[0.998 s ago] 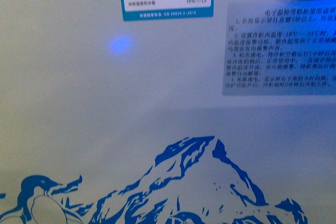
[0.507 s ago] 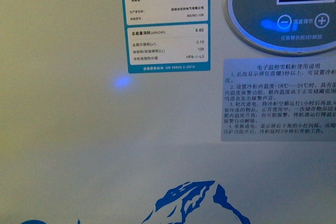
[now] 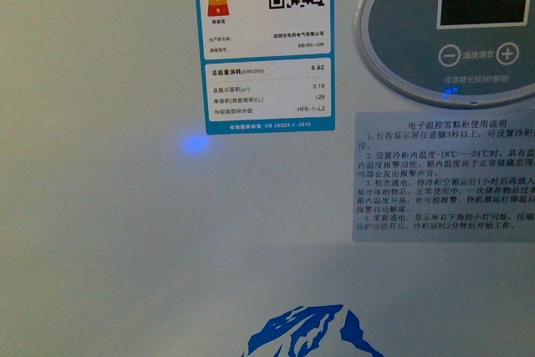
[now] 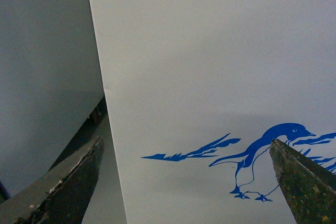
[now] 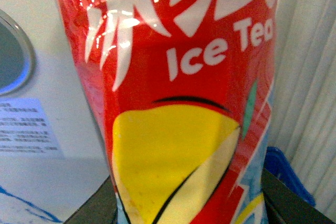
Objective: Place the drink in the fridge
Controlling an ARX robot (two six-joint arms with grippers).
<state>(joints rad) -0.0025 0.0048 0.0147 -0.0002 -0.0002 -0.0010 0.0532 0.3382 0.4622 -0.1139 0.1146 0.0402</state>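
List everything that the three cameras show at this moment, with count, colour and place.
fridge: one, white, its front wall fills the front view
energy label: one, white with blue border, high on that wall
control panel: one, grey oval, right of the label
instruction sticker: one, pale grey, below the panel
light spot: one, blue, just under the label
mountain graphic: one, blue, low on the wall
penguin graphic: one, blue, on the wall
drink: one, red label, in the right gripper
crate: one, blue, behind the drink
left gripper: dark, open, empty
right gripper: dark, holding the drink
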